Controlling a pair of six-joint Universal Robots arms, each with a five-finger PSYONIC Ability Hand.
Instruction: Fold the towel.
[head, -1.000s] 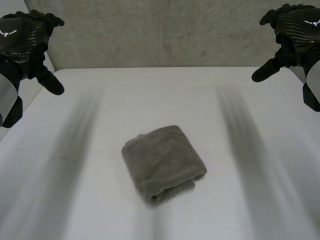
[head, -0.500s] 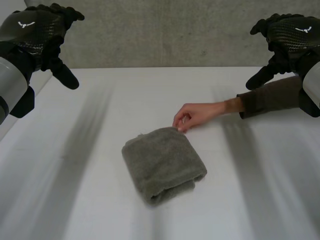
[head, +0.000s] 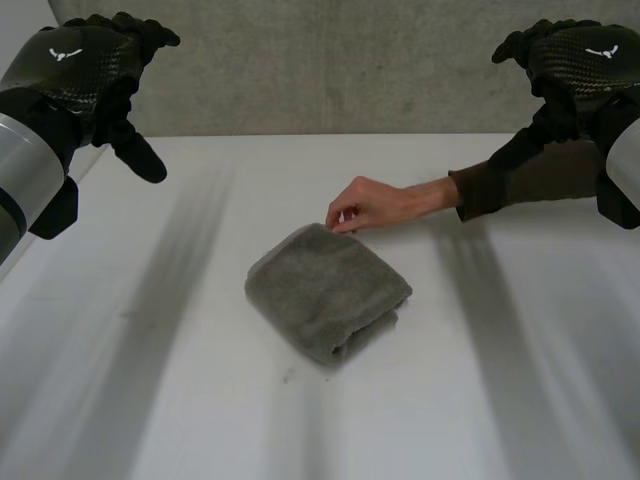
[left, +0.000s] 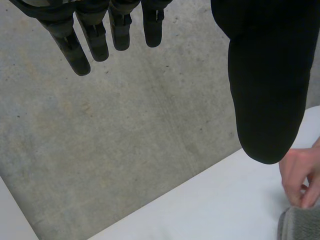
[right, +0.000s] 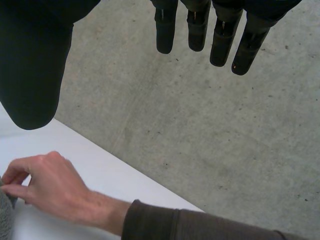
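Note:
A grey towel (head: 328, 291) lies folded into a thick bundle in the middle of the white table (head: 200, 380). A person's hand (head: 362, 205) reaches in from the right and pinches the towel's far corner (left: 300, 225). My left hand (head: 82, 70) hangs high above the table's far left corner, fingers (left: 87, 40) straight and empty. My right hand (head: 580, 62) hangs high at the far right, above the person's forearm (head: 520, 180), fingers (right: 220, 35) straight and holding nothing. Both hands are well away from the towel.
A grey concrete wall (head: 330, 70) stands behind the table's far edge. The person's dark sleeve (right: 200, 225) crosses the table's right side under my right hand.
A person's hand came in from the right, took the towel's far corner and turned the bundle a little. My left hand moved inward; the right hand shifted slightly.

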